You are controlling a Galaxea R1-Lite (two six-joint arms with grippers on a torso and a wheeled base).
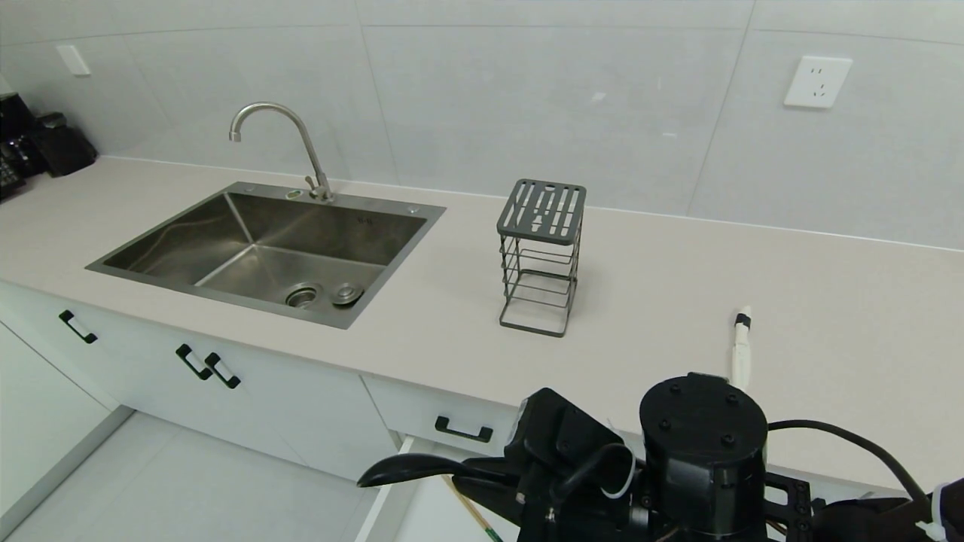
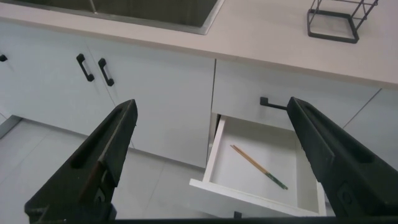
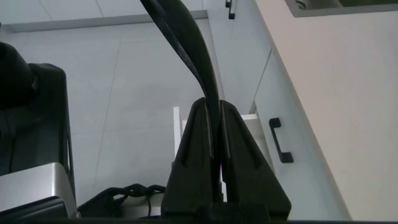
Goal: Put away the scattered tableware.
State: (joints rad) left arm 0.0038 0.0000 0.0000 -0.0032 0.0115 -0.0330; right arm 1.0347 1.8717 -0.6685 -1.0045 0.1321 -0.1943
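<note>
Tableware stowage: partly complete.
I see a pair of chopsticks in the open drawer (image 2: 214,155). The right gripper (image 3: 216,115) is clenched on a black utensil (image 3: 186,43) and the left gripper (image 2: 211,109) is released. A white utensil (image 1: 741,350) lies on the counter (image 1: 648,301), not yet stowed.

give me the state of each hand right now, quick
left hand: open, holding nothing
right hand: closed on a black utensil
</note>
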